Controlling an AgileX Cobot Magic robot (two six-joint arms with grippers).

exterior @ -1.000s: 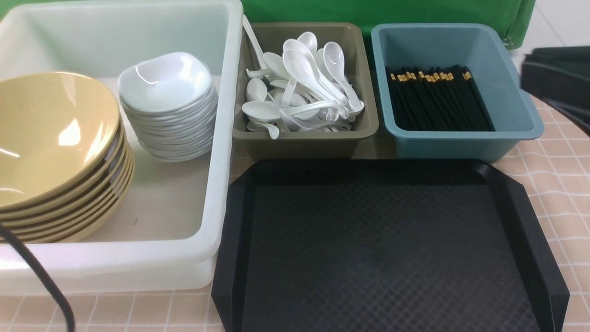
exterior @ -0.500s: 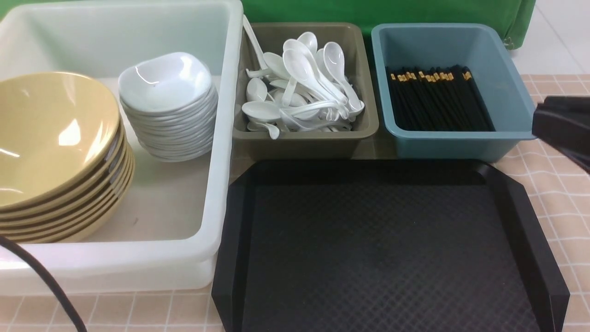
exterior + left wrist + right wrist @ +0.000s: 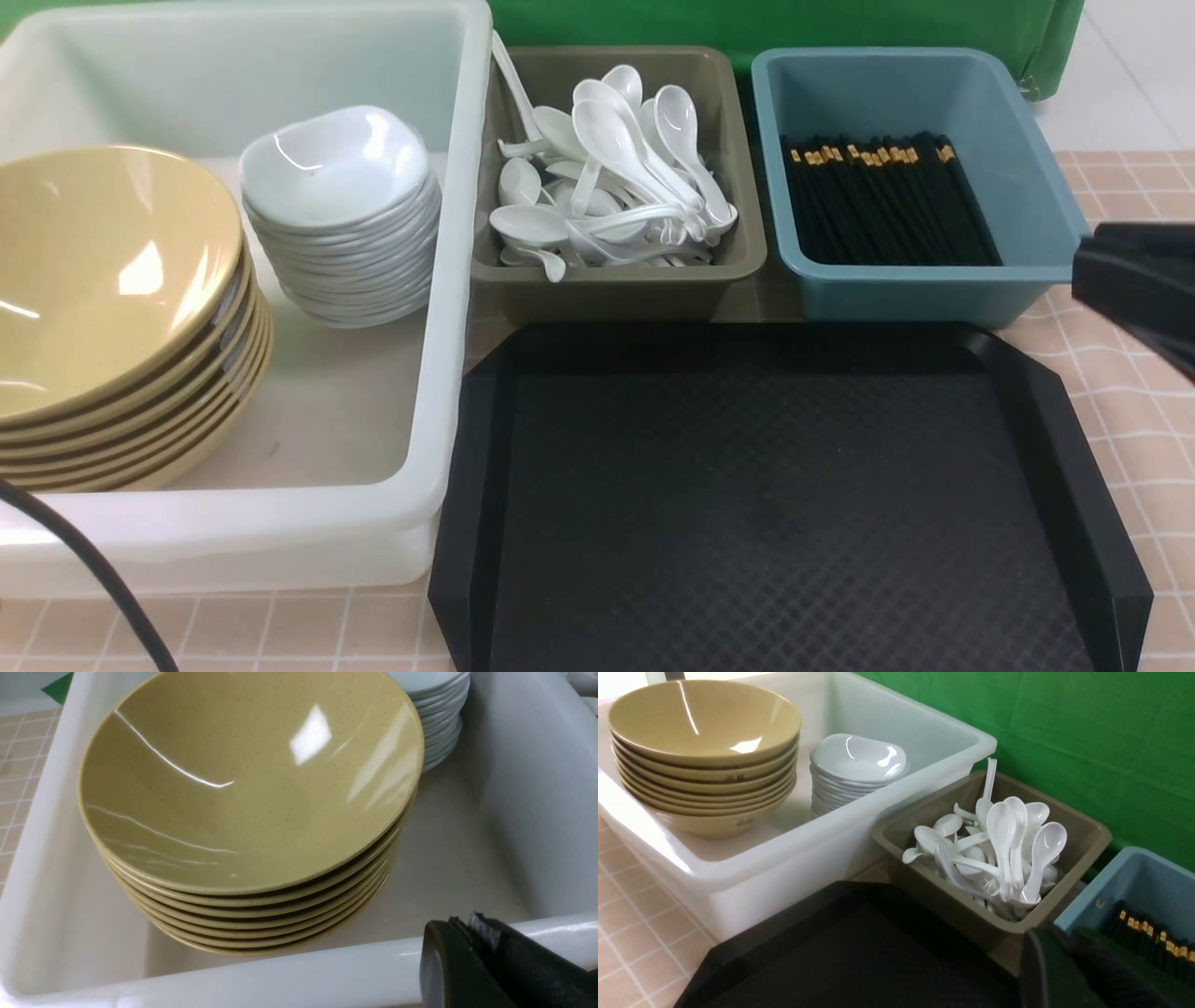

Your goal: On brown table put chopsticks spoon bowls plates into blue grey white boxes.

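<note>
A stack of yellow bowls (image 3: 103,271) and a stack of white plates (image 3: 331,163) stand inside the large white box (image 3: 448,280). White spoons (image 3: 616,177) fill the olive-grey box (image 3: 607,289). Black chopsticks (image 3: 887,201) lie in the blue box (image 3: 915,289). My right gripper (image 3: 1083,266) hovers shut and empty beside the blue box's near right corner, over the brown table (image 3: 1130,373). In the left wrist view my left gripper (image 3: 460,924) is shut and empty above the white box's near rim (image 3: 280,970), beside the bowls (image 3: 247,779).
A flat black tray (image 3: 766,495) lies in front of the grey and blue boxes, with nothing on it. A green backdrop (image 3: 747,23) hangs behind the boxes. A black cable (image 3: 84,560) crosses the lower left corner.
My right gripper has come down from the upper right edge, to beside the blue box. The cable at lower left shifted slightly.
</note>
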